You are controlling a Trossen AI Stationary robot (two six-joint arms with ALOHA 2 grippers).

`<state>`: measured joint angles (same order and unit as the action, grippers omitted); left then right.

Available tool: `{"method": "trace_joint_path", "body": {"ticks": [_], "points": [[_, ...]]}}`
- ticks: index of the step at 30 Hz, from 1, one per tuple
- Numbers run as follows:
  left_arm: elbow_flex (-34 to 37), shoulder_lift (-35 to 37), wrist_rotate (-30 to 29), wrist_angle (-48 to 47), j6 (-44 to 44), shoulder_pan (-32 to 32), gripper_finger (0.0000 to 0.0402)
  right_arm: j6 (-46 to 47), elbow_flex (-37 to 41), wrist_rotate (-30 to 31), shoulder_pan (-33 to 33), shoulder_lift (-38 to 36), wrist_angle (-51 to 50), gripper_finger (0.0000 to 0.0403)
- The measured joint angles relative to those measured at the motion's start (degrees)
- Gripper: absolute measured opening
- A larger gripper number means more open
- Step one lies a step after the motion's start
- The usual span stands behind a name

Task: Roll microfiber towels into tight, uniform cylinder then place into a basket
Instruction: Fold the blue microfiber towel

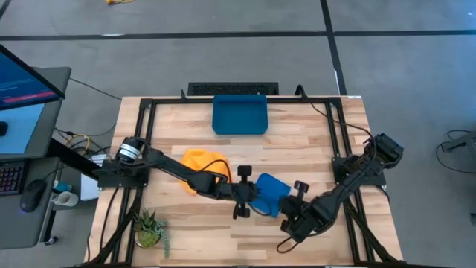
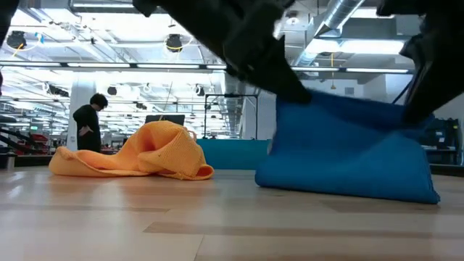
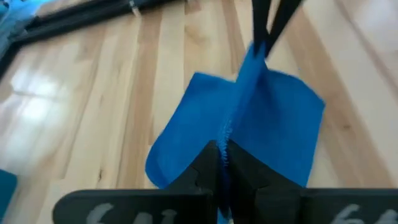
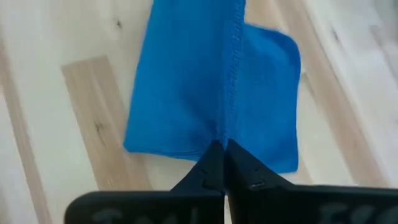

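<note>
The blue towel (image 1: 269, 193) was a soft cloth with a stitched hem, lifted into a tent shape over the wooden table (image 1: 312, 141), its lower edges draped on the planks. The left gripper (image 1: 253, 199) was clamped on one end of the raised hem, and the right gripper (image 1: 291, 199) was pinched tight on the opposite end, so the cloth hung between them near the table's front middle. Just behind and to the left, the orange towel (image 1: 202, 165) lay crumpled in a loose heap with visible knit texture, partly under the left arm. The basket (image 1: 239, 115), a dark blue plastic tray with rounded corners, sat at the far edge. A small potted plant (image 1: 149, 227) stood at the front left corner. A person (image 2: 88, 119) stood in the room beyond.
</note>
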<state>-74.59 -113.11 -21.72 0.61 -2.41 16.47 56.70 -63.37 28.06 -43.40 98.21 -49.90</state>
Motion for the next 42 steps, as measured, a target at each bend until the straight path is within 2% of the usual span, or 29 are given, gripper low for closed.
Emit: {"method": "trace_joint_path", "body": {"ticks": [7, 24, 31, 36, 42], "points": [[-1.56, -4.09, 0.33, 0.76, -0.84, -1.97, 0.0004, 2.08, 2.02, -3.39, 1.40, -0.01, 0.06, 0.0011], [-2.23, -4.19, -0.01, -0.80, 1.07, -4.21, 0.0006, 1.91, 6.13, -3.95, 7.16, 0.00, 2.77, 0.0017], [-2.14, -4.19, -1.16, -2.13, 0.27, -4.34, 0.0055, 1.87, 6.36, -6.97, 7.28, 0.09, 1.70, 0.0009], [-2.14, -4.19, -2.42, -3.10, 0.26, -4.24, 0.0092, 1.40, 6.34, -6.64, 7.75, 0.09, 1.60, 0.0022], [-2.14, -4.19, -0.35, -4.92, 0.81, -4.07, 0.0103, -0.16, 6.32, -6.13, 9.09, 0.09, 1.53, 0.0033]]}}
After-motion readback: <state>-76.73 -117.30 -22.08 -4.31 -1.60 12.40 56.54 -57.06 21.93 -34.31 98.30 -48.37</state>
